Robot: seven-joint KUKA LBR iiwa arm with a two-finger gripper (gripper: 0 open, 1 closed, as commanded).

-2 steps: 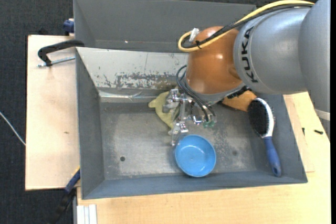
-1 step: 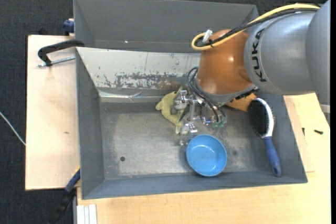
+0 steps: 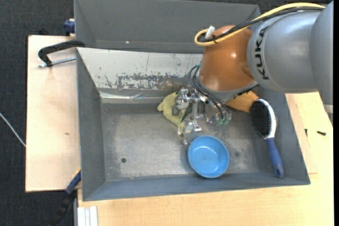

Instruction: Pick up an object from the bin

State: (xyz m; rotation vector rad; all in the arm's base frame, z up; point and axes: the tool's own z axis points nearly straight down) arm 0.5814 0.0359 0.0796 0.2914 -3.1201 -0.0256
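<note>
Grey robot arm [image 3: 296, 45] holds its end effector [image 3: 193, 116], width unclear, over a crumpled pale-yellow cloth [image 3: 170, 106] at the grey metal bin's [image 3: 137, 143] middle. Closing here might catch the round blue plastic bowl [image 3: 208, 156] beside.

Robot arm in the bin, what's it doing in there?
The grey robot arm with its orange cover reaches from the right into the grey metal bin. Its end is low near the middle, beside a crumpled yellow-green cloth and close to a round blue bowl. A black brush with a blue handle lies on the right. Whether it has grabbed anything cannot be seen.
</note>
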